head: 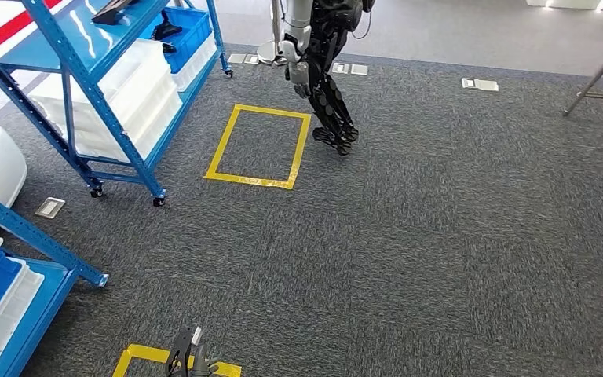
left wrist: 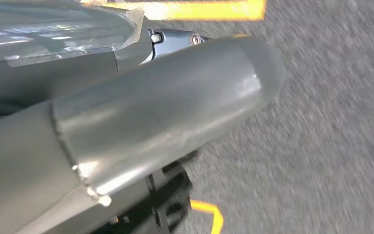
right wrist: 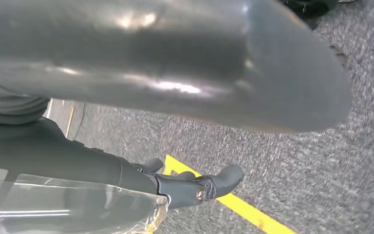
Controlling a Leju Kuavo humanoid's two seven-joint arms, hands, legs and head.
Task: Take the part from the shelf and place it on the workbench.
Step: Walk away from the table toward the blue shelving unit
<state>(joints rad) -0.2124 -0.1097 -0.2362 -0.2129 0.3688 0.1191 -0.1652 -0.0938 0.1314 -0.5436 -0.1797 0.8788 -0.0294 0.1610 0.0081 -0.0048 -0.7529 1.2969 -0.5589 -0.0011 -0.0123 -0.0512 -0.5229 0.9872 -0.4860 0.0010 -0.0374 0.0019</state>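
The robot stands on grey, coarse-woven carpet with both arms hanging, which fits a walking stretch of the task, not a reach. A blue metal shelf on small castors stands toward the far left edge of the carpet, its levels packed with white plastic bins and a blue bin. A second blue shelf sits at the near left. Which bin holds the part cannot be told from here, and no workbench is in sight.

Flat yellow tape rectangles mark the carpet, most likely standing spots in front of the shelves. Another dark-legged robot stands just beyond the far rectangle.

The left hand shows as a smooth, glossy grey thumb above blurred carpet; whether its fingers are wide or curled I cannot tell. The right hand carries nothing; one dark, rounded finger sticks out over a yellow line, so it is probably loosely open.
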